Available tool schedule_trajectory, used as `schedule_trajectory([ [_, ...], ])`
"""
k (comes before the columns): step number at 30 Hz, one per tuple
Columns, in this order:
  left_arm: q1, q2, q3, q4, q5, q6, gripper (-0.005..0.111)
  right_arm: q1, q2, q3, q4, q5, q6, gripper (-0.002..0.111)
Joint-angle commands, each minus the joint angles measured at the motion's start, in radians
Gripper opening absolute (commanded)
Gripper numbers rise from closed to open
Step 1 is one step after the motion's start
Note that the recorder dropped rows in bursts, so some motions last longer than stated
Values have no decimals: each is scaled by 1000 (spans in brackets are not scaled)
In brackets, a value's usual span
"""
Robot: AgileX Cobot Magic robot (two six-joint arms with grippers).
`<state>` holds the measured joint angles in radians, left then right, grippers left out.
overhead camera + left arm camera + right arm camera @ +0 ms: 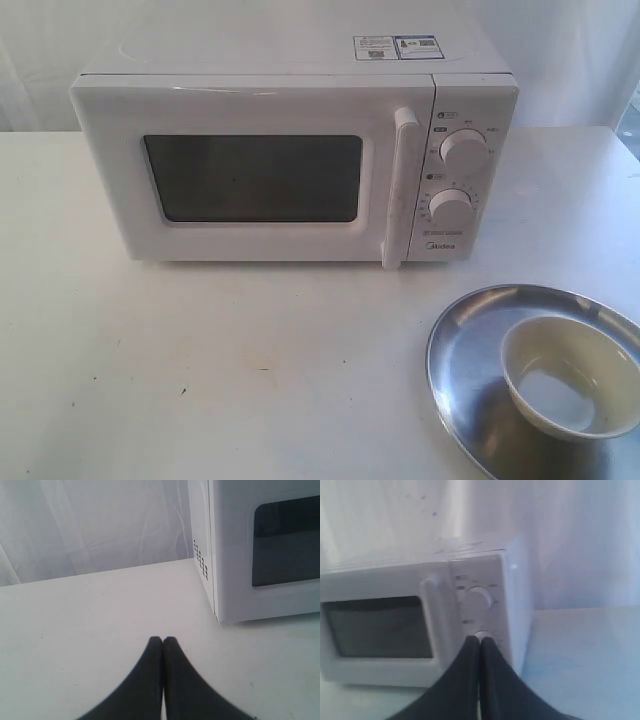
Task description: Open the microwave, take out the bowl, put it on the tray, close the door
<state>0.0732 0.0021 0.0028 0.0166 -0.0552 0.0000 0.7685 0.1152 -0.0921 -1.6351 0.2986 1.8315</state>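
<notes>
The white microwave (290, 100) stands at the back of the table, its door (250, 180) shut flat against the front and the bar handle (400, 185) upright beside the two dials. The cream-white bowl (570, 375) sits upright inside the steel tray (465, 350) at the front right. Neither gripper shows in the exterior view. My left gripper (163, 640) is shut on nothing, low over the table, off the microwave's (235, 555) left front corner. My right gripper (479, 640) is shut and empty, facing the microwave's (420, 620) dial panel from a distance.
A white table (200, 370) carries everything, with a white cloth backdrop (40, 50) behind. Vent holes (200, 560) mark the microwave's left side wall. The tray runs off the exterior view's right and bottom edges.
</notes>
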Motion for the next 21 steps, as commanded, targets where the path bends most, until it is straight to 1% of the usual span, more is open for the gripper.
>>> schedule_trajectory([
  [1, -4, -2, -3, -8, -6, 0, 0, -183, -74, 51, -27, -15, -8, 0],
  [8, -4, -2, -3, -8, -6, 0, 0, -381, -78, 59, -30, -179, -103, 0],
  [11, -4, -2, -3, -8, -6, 0, 0, -448, -78, 59, -32, -211, -111, 0],
  [13, -4, -2, -3, -8, -6, 0, 0, -461, -78, 59, -32, -211, -109, 0],
  [21, -4, -2, -3, -8, -6, 0, 0, -461, -78, 82, -16, -213, -128, 0],
])
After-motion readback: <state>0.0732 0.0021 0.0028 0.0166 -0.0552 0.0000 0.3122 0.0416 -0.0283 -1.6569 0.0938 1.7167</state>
